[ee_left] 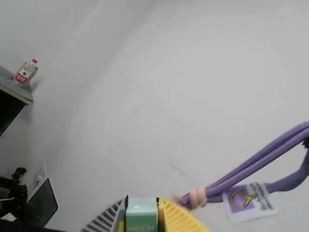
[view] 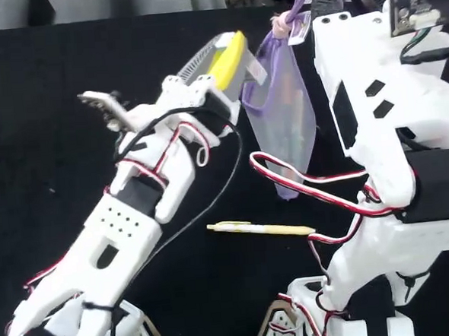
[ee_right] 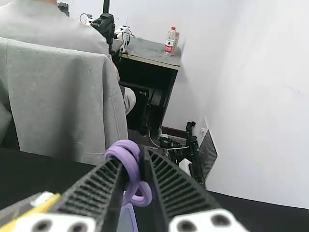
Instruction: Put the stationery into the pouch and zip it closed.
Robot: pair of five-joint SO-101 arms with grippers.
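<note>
Because the pouch [view: 286, 111] hung free in the air from its purple strap [ee_right: 126, 151], with nothing bracing it, the likeliest trouble was that a push from the left claw [view: 224, 42] would swing it aside rather than get anything in. That claw was clenched on a small green block [ee_left: 140, 212], probably an eraser, pinched between its grey and yellow jaws just beside the pouch's upper edge. If it let go before the block was over the mouth, the block would drop to the black table [view: 38, 111]. Whether the zip stood open could not be made out, and a closed or half-closed mouth would cause the same miss. The strap sat as a loop between the jaws of the right claw [ee_right: 138, 157], which was clamped tight on it. A thin cord like that might slide under a tug, and the whole pouch would fall. A yellow pen [view: 262, 229] lay on the table below, between the two arm bases and well apart from the pouch, so it was yet to be packed and the zipping not yet begun.

The left arm stretched up and forward from the near left corner, wrist lifted, its claw tilted toward the pouch's top. The right arm stood tall on the right, elbow folded, its claw high at the far edge with the pouch dangling beneath.
</note>
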